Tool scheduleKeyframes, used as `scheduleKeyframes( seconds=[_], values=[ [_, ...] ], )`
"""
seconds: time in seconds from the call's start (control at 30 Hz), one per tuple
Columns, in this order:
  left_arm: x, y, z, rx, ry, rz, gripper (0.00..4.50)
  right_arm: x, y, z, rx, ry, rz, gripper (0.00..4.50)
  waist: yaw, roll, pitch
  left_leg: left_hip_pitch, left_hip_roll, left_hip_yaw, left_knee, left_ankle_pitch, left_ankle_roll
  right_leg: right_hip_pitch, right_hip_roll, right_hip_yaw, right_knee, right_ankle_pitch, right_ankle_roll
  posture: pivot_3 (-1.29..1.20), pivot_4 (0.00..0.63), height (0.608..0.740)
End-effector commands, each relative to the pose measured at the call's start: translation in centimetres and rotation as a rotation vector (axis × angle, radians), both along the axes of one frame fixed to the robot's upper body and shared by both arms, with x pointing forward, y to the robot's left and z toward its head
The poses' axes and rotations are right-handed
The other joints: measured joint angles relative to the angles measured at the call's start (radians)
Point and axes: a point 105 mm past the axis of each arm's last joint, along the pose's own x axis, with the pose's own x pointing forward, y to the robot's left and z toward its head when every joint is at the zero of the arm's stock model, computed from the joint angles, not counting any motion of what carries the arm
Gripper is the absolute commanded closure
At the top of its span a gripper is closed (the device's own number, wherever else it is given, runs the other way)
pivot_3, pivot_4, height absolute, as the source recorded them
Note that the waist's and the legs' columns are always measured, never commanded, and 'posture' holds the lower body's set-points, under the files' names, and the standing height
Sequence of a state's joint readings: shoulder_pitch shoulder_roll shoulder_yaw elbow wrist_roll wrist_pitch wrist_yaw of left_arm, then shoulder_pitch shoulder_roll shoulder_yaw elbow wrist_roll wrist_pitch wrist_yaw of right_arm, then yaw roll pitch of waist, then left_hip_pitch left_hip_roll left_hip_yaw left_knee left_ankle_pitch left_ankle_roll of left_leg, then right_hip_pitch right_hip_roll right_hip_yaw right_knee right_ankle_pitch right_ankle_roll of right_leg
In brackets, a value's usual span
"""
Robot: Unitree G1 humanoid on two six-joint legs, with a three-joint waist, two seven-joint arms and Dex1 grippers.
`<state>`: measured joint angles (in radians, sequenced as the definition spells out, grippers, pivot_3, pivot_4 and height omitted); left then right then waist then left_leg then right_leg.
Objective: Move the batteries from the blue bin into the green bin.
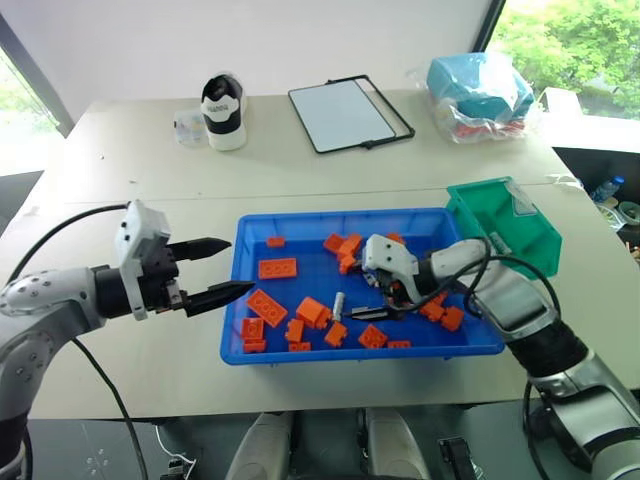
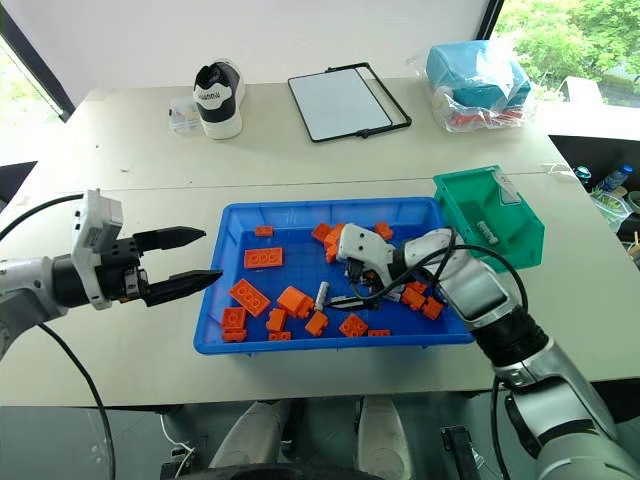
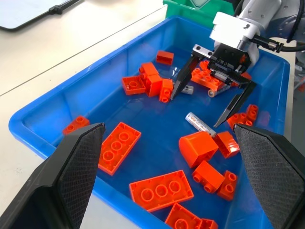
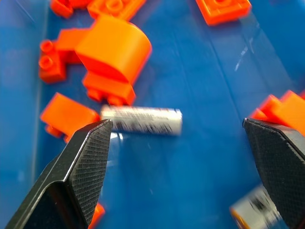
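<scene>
your right gripper (image 4: 176, 157) gapes wide over one battery (image 4: 141, 119) mid-frame; the touching orange brick (image 4: 112, 55) may get pinched too.

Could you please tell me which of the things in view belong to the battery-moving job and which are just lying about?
Belonging to the job:
- batteries, lying in the blue bin
- blue bin
- green bin
- right gripper, open over a battery

Just lying about:
- orange bricks
- shoe
- clipboard
- bagged blue bundle
- left gripper, open beside the bin

Battery (image 4: 141, 119) between spread jaws, orange bricks (image 4: 107, 59) beside
</scene>
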<state>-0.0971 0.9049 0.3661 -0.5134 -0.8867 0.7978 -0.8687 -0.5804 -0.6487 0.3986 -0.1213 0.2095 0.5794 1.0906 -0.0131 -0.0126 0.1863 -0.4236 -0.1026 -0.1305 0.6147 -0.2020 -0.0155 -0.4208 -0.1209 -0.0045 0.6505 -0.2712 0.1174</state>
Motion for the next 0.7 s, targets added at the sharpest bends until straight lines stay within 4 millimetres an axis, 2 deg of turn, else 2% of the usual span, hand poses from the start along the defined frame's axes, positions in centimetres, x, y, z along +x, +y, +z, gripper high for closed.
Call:
scheduleKeyframes(
  seconds=[0.03, 0.3, 0.6, 0.7],
  values=[
    [-0.1, 0.3, 1.6, 0.003, -0.056, -0.002, 0.0, -0.7, 0.7, 0.1, 0.022, -0.019, 0.02, 0.03, 0.002, 0.0, 0.0, 0.0, 0.0, 0.0, 0.0, 0.0, 0.0, 0.0, 0.0, 0.0, 0.0, 0.0, 0.0, 0.0, 0.15, 0.731],
    [0.3, 0.4, 1.7, 0.008, -0.062, -0.002, 0.0, -1.9, 0.7, -0.6, 0.021, 0.038, 0.015, 0.03, 0.001, 0.0, 0.0, 0.0, 0.0, 0.0, 0.0, 0.0, 0.0, 0.0, 0.0, 0.0, 0.0, 0.0, 0.0, 0.0, 0.15, 0.731],
    [0.7, 0.4, 1.8, 0.007, -0.068, -0.009, 0.0, -0.2, 0.5, -2.0, -0.017, 0.009, -0.099, 0.03, 0.0, 0.0, -0.001, 0.001, 0.0, 0.0, 0.0, 0.0, 0.0, 0.0, 0.0, 0.0, 0.0, 0.0, 0.0, 0.0, 0.15, 0.731],
    [0.8, 0.4, 1.8, 0.007, -0.068, -0.011, 0.0, -0.1, 0.5, -2.1, -0.027, -0.003, -0.095, 0.85, 0.002, -0.001, -0.001, 0.002, 0.0, 0.0, 0.0, 0.0, 0.0, 0.002, 0.0, 0.0, 0.0, 0.0, 0.0, 0.0, 0.15, 0.731]
  ],
)
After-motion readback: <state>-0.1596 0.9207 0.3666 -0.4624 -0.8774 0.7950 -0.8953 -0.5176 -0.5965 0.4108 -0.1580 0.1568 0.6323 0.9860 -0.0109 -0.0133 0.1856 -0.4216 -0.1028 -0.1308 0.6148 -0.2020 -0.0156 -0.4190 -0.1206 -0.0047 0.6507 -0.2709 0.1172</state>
